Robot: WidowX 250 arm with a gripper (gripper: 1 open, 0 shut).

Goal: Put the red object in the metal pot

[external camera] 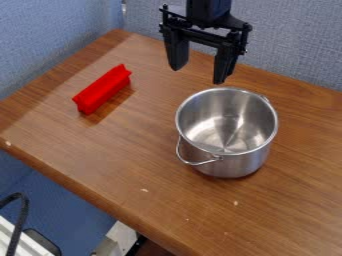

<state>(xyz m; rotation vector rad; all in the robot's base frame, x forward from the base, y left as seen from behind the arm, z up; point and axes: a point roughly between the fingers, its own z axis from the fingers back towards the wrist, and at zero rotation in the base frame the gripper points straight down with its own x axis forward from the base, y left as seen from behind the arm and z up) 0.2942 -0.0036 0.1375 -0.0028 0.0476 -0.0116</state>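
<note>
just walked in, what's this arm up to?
It is set to put the red object into the metal pot, but nothing has been picked up yet. The end effector hangs open and empty above the far side of the wooden table, pointing down, behind the pot. The red object lies flat toward the table's left side, well apart from the pot. The pot stands upright and looks empty, wire handle hanging on its near side.

The gripper [201,58] was all black: a boxy block at the wrist, from which two long, flat, tapering fingers [175,50] hung like prongs.
</note>
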